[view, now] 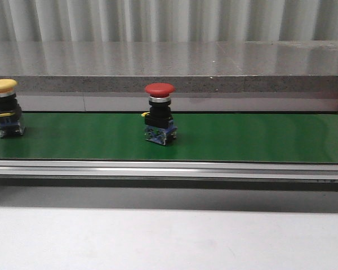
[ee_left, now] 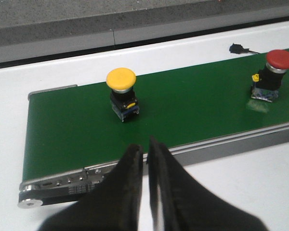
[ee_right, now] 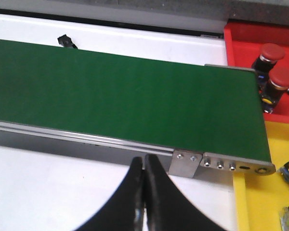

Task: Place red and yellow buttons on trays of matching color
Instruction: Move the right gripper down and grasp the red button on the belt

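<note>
Front view shows two buttons standing upright on the green belt (view: 242, 138): the yellow button (view: 4, 107) at the far left edge of the frame, the red button (view: 159, 112) just left of centre. Neither pincer appears in this view.

Left wrist view has the left pincer (ee_left: 145, 159) clenched and empty at the bottom centre, hanging over the belt's near rail. Yellow sits in the upper middle of that frame, above and slightly left of the fingertips, apart from them; red is at the far right edge.

Right wrist view has the right pincer (ee_right: 144, 168) likewise clenched, holding nothing, at the bottom centre. No loose button lies on its stretch of belt. The red tray (ee_right: 241, 36) at the upper right already holds two red buttons; the yellow tray (ee_right: 260, 202) fills the lower right.

To do the pick well, I judge each pincer must first release its fingers, then close on the black body beneath the cap, keeping the button upright.
</note>
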